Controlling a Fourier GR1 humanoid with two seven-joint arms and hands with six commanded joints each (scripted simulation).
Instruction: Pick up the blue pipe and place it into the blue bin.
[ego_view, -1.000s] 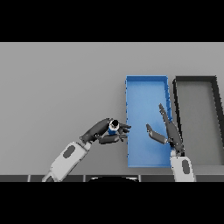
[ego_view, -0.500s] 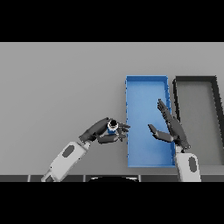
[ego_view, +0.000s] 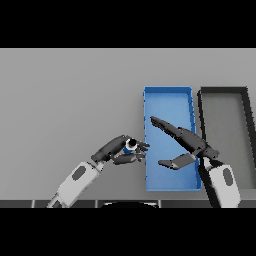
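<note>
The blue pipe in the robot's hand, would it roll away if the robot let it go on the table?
Probably. The blue pipe looks round and short, so it could roll on the flat grey table. It seems stiff, since it keeps its shape inside the left hand curled round it. It looks small, so likely light. Inside the blue bin, the walls should stop it.

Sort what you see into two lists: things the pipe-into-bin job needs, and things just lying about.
Needed: blue pipe, held in the left hand with fingers curled round it; blue bin; right hand, open above the bin.

Lying about: black bin; grey table.
</note>
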